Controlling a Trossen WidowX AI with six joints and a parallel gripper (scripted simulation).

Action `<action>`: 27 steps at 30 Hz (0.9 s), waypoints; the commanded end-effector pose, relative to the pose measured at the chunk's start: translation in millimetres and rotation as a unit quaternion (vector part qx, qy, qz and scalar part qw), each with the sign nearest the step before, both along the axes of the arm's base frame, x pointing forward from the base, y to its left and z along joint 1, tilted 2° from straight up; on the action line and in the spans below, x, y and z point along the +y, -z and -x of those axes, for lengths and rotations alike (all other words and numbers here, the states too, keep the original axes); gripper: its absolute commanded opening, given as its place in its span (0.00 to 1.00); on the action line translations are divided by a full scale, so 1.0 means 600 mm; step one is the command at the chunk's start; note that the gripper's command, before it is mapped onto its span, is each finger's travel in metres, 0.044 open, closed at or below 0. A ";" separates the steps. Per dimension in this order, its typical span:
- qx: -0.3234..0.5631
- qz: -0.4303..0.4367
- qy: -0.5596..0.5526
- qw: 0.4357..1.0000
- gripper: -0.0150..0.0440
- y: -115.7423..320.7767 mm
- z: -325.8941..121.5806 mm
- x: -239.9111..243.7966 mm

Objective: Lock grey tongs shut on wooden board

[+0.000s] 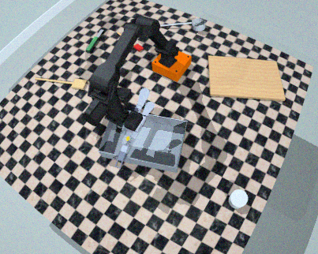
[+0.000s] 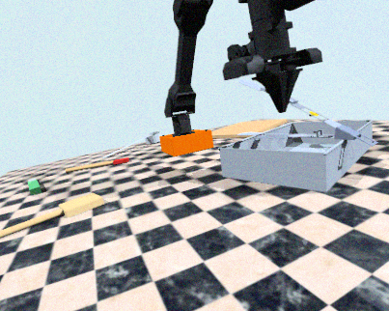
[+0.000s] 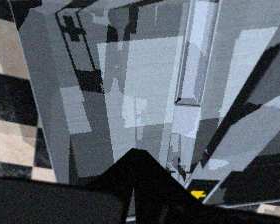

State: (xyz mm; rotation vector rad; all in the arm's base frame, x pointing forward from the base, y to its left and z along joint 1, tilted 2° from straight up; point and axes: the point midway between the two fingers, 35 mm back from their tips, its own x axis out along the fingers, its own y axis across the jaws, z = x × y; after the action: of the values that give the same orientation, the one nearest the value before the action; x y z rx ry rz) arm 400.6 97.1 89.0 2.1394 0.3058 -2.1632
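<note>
The grey tongs lie open and sloping across the roasting tin. Their broad ends rise past the rim on the arm's side; the narrow hinge end rests over the opposite rim. A yellow mark shows near the hinge. My gripper is shut and empty, pointing down above the tin's left part, beside the tongs. The arm hides part of the tongs in the top view. The wooden board lies flat at the right, with nothing on it.
The orange arm base stands behind the tin, left of the board. A wooden spatula lies at the left, a green-handled tool and a red-ended one behind. A ladle lies at the back, a white cylinder at front right.
</note>
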 end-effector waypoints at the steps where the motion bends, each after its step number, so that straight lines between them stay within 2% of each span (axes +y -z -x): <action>1: 0.002 -0.002 -0.003 1.000 0.00 0.013 0.001 0.001; 18: 0.002 -0.002 -0.003 1.000 0.00 0.058 0.004 0.000; 27: 0.002 -0.001 -0.004 1.000 0.00 0.060 0.005 0.005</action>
State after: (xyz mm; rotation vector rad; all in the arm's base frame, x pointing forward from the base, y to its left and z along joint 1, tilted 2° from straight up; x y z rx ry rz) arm 398.6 97.2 53.9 2.1352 0.3074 -2.1650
